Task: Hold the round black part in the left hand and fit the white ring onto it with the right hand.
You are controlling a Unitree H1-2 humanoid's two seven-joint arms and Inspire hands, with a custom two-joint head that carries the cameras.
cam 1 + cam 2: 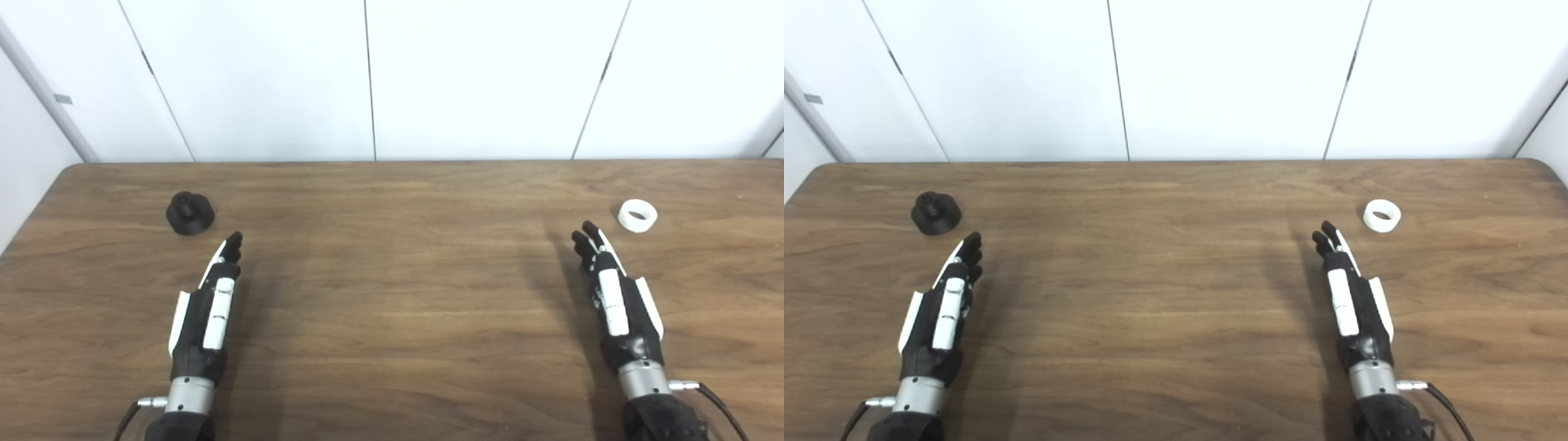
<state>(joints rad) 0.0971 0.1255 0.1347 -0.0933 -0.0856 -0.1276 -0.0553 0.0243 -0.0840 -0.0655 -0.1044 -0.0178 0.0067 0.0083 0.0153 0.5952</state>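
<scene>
Nothing done yet. My left hand (205,309) and right hand (618,300) lie empty, fingers extended, on the table (392,294). Black part (190,213) far-left, white ring (637,215) far-right; grasping and fitting remain.

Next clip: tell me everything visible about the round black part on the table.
The round black part is matte black, plastic-looking: a wide round base narrowing upward to a smaller knob with a notched top. It stands upright on the wooden table, far left, with nothing touching it. The left hand lies nearer the camera and to its right, fingers extended toward it but clearly apart from it.
</scene>
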